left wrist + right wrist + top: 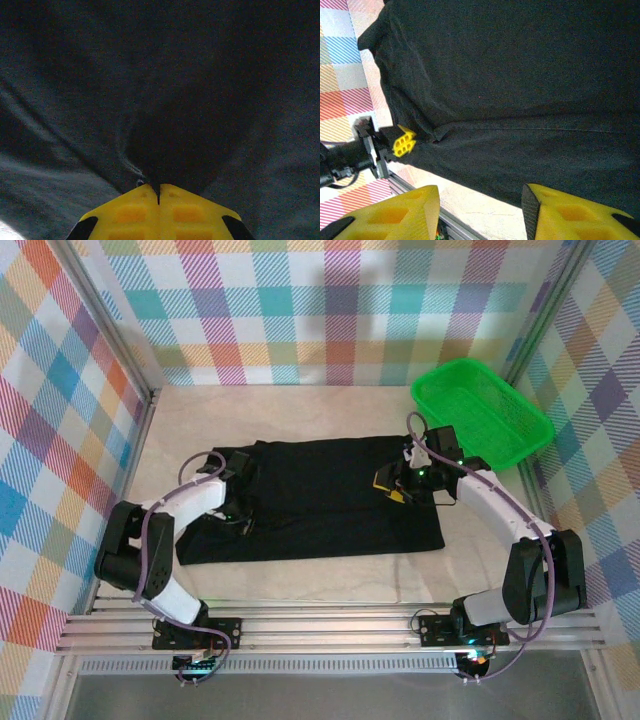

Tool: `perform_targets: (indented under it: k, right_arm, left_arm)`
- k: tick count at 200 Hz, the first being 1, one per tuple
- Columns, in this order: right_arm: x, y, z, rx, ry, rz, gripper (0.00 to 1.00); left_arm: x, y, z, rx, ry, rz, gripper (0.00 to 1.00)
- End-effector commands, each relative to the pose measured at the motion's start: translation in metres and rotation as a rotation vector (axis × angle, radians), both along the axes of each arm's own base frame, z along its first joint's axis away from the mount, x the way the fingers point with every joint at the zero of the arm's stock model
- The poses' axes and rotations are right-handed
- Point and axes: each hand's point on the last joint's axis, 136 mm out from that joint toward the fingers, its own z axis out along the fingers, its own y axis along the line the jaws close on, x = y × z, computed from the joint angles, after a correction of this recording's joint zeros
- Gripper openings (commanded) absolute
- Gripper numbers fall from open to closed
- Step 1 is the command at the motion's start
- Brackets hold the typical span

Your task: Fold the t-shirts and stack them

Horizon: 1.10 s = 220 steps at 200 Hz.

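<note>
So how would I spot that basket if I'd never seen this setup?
Start at the pale table walled in by pastel plaid. Go to its far right corner: the basket sits there, just beyond the flat black t-shirt. It alone is bright green, with open mesh sides.

Table (320, 578): pale cream surface. Black t-shirt (320, 495) spread flat mid-table, long side left to right. Green basket (530, 420) at far right corner, upright, near shirt's far right corner.
</note>
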Motion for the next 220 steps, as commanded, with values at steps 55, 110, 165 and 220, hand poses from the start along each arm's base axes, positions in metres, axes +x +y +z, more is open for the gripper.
perform_targets:
  k: [55,110,165,220]
  right_arm:
    - [0.005,0.004,0.001,0.004,0.009,0.010,0.47]
    - [-0.001,0.003,-0.004,0.007,0.032,0.014,0.47]
    - [-0.005,-0.006,-0.021,-0.050,0.073,-0.022,0.47]
    - [-0.014,-0.034,-0.085,-0.244,0.211,-0.082,0.37]
  left_arm:
    - [0.058,-0.045,0.014,0.169,0.020,-0.488,0.00]
    - [0.074,-0.054,0.008,0.269,0.081,-0.688,0.01]
    - [0.079,-0.053,0.059,0.330,-0.049,-0.682,0.59]
    - [0.014,0.000,0.019,0.155,0.011,-0.448,0.27]
